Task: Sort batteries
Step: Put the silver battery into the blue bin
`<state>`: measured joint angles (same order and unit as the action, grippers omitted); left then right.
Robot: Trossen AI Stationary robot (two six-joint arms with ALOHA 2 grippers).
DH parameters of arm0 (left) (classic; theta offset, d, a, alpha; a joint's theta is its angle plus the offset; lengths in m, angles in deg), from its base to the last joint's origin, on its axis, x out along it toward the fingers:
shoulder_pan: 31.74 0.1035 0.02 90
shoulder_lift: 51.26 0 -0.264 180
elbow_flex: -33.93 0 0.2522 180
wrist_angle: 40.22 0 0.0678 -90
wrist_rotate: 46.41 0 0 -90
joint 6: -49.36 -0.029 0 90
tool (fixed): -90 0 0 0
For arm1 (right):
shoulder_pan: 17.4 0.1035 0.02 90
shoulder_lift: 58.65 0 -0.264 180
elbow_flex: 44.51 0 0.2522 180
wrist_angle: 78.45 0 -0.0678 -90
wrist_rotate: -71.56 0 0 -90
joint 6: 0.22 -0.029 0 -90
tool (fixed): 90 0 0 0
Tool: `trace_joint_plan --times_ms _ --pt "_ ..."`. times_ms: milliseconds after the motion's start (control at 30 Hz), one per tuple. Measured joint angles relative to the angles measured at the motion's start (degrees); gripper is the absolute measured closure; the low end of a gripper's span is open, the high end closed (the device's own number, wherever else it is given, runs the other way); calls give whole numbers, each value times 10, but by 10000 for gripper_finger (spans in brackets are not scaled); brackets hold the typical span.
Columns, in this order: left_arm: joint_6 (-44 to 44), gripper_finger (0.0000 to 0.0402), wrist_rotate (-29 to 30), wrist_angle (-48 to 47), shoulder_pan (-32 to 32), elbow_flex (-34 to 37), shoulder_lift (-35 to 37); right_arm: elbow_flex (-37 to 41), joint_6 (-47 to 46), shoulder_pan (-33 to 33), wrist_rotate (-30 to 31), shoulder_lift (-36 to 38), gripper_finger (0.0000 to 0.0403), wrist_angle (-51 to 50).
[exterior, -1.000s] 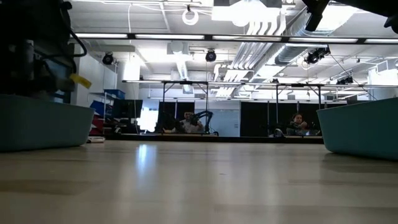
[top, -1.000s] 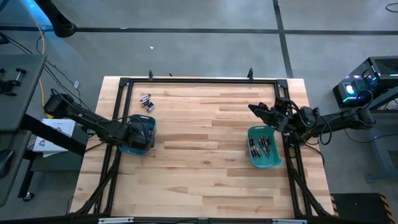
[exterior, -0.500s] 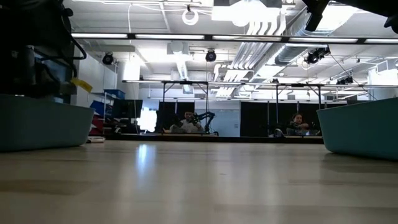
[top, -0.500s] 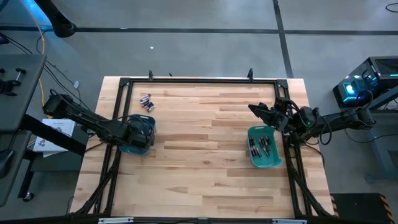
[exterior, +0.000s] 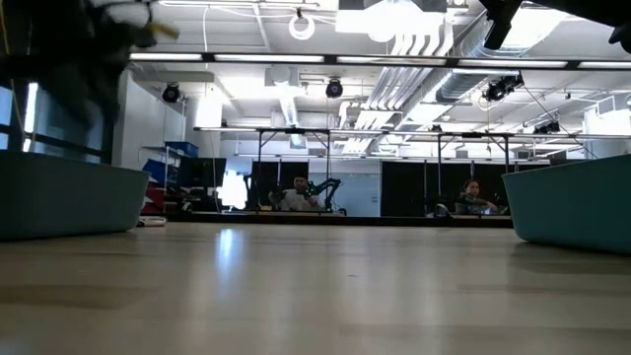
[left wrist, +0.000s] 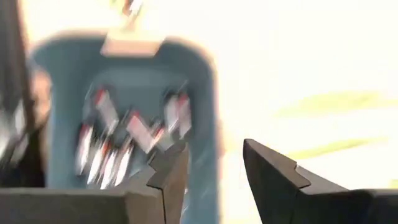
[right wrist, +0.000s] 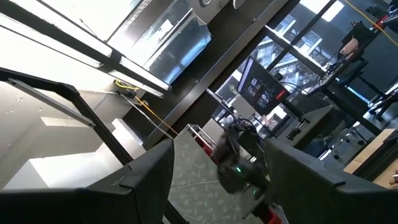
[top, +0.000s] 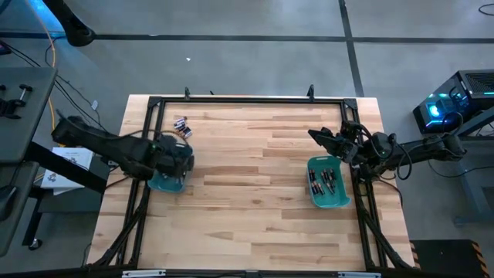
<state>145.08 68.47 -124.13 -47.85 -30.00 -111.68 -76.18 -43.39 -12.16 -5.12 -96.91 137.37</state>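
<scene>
Here my left gripper [left wrist: 214, 165] hangs over the left teal bin [top: 168, 182], jaws apart and holding nothing; batteries [left wrist: 134, 127] lie inside it. A few loose cells [top: 183, 126] rest on the table [top: 247, 185]. My right gripper [top: 318, 136] waits beside the right bin [top: 330, 184], jaws wide.

A few loose batteries [top: 182, 126] lie in a small cluster on the table near its far left corner. Dark cells [top: 326, 181] lie jumbled in the right bin, and silvery cells with red ends [left wrist: 134, 134] fill the left bin.
</scene>
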Motion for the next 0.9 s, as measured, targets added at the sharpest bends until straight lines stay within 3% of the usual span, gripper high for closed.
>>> trace_joint_plan --times_ms 200,367,467,567,767,900 --pt "-210 273 161 47 51 -82 -2 0 1 0 0 0 160 0" --pt "-471 280 196 209 127 -91 -3 0 1 0 0 0 160 0" --pt "-516 280 157 259 202 -91 -7 0 1 0 7 0 160 0" --pt "-517 275 88 243 290 -90 -15 0 1 0 26 0 160 0" --pt "-631 245 -27 221 442 -91 -61 -2 8 0 63 -1 160 -9" --pt "-678 219 -53 191 518 -91 -128 -45 37 0 74 -9 160 -63"
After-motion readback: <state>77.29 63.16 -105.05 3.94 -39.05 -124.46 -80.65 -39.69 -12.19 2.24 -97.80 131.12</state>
